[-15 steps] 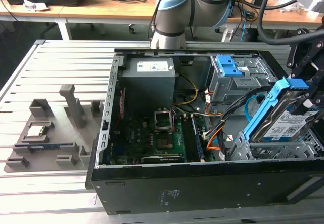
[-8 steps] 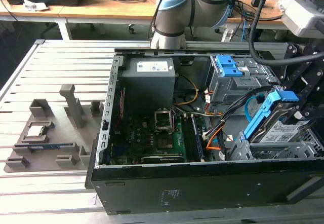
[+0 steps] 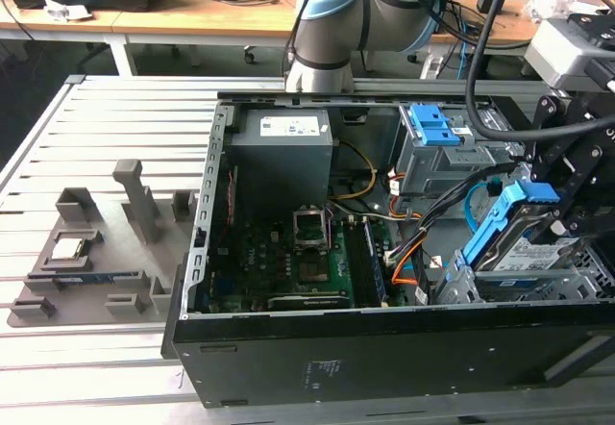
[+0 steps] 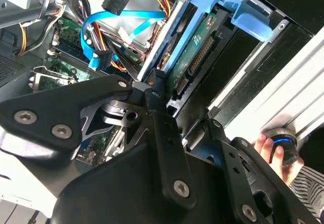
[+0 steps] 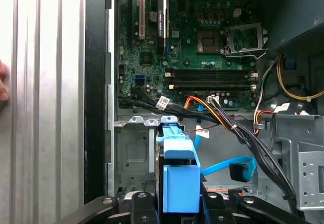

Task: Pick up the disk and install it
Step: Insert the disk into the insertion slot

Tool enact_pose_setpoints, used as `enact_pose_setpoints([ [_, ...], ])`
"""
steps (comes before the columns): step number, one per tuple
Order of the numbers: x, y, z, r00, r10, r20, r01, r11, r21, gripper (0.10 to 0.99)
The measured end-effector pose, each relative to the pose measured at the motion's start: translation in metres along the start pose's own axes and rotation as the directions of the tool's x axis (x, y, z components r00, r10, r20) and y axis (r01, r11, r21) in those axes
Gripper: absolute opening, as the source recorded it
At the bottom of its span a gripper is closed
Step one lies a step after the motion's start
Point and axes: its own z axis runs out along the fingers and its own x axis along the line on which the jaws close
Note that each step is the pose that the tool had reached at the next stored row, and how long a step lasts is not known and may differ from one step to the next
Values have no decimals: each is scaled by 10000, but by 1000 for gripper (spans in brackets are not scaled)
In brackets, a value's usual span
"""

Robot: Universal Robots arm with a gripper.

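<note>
The black gripper [image 5: 179, 211] is clamping the silver-grey rectangular disk [image 3: 524, 242] by its blue plastic rails, holding it tilted over the grey metal drive cage [image 3: 577, 286] at the exterior view's right of the open black computer case [image 3: 384, 353]. Pickup looks done; seating is not.

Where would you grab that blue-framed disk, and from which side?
Probably across the blue rails on its long edges, from the upper end: the disk stands tilted in the case, that end free, and the hand pinches it so.
</note>
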Motion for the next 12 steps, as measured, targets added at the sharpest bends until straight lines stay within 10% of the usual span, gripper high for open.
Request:
enact_pose_setpoints([
  [9,0,0,2,10000,0,0,0,10000,0,427],
  [12,0,0,2,10000,0,0,0,10000,0,235],
])
